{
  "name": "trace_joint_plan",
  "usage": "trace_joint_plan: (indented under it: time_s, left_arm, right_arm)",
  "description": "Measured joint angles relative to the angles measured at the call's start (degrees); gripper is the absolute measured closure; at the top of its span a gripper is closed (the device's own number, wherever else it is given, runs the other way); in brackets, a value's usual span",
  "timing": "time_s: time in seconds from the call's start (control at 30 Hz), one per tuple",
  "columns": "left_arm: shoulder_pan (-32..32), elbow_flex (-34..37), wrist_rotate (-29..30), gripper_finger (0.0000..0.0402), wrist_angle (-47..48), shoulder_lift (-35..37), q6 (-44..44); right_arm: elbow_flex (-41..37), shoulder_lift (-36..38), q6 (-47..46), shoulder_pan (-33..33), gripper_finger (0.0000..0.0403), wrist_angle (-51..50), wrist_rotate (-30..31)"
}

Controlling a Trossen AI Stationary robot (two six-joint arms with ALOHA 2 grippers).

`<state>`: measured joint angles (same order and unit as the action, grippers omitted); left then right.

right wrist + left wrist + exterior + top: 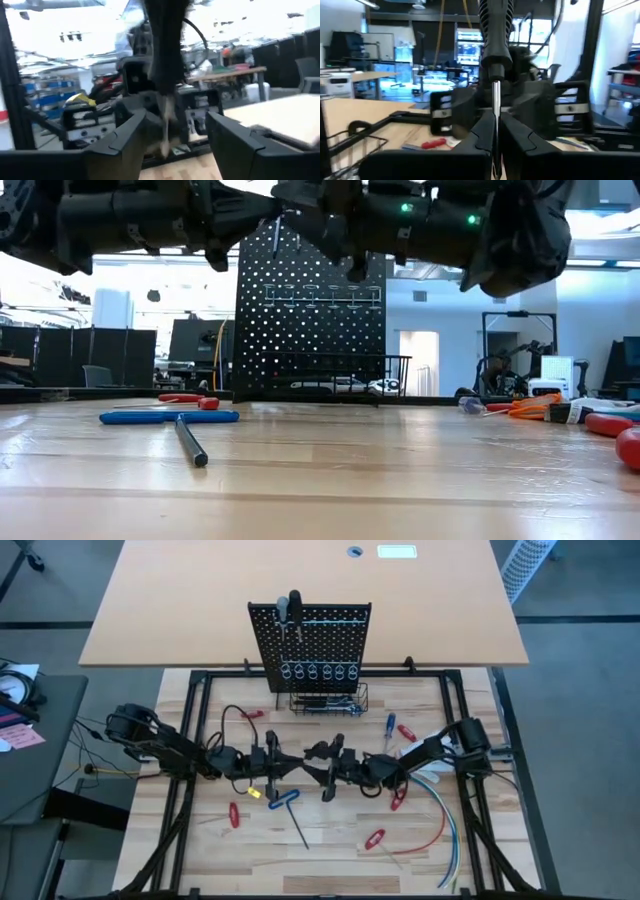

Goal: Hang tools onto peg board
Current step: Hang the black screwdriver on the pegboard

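Both arms meet above the middle of the table (pixel 330 860), in front of the peg board (pixel 310 640). The left pincer (pixel 495 135) is clamped on the metal shaft of a black-handled screwdriver (pixel 495 30), handle pointing up. The right pincer (pixel 172 135) faces it with its fingers spread apart, the same screwdriver between them but not gripped. Two tools already hang at the board's top. The blue T-handle hex key (pixel 288 804) and red-handled tools (pixel 375 838) lie on the table.
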<state>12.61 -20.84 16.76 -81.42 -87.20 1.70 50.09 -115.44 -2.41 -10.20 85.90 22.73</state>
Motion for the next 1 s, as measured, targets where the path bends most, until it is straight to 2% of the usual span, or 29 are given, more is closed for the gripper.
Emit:
trace_joint_plan:
  time_s: [0.23, 0.47, 0.63, 0.8, 0.9, 1.0]
  left_arm:
    - [0.6, 0.0, 0.0, 0.0393, 0.8, 0.0, 1.5]
    - [0.6, 0.0, 0.1, 0.0393, 0.9, 0.0, 2.2]
    - [0.6, -0.2, 2.2, 0.0383, 4.9, 0.1, 5.8]
    - [0.5, 0.1, 7.6, 0.0325, 11.5, -0.2, 9.3]
    - [0.0, 0.1, 9.3, 0.0280, 11.6, 0.0, 9.1]
    - [-0.3, -0.1, 9.2, 0.0236, 11.4, 0.0, 7.9]
  right_arm:
    - [0.0, 3.7, 5.5, -0.8, 0.0243, -1.6, -3.1]
    - [0.0, 10.4, 10.9, -2.1, 0.0325, -15.3, -2.8]
    - [0.0, 18.1, 6.6, -1.4, 0.0325, -33.7, -2.8]
    - [5.5, 26.2, -6.4, 1.3, 0.0325, -63.8, -2.9]
    - [9.2, 26.0, -9.5, 2.3, 0.0325, -78.4, -3.1]
    - [11.1, 22.9, -9.1, 2.2, 0.0325, -83.9, -4.5]
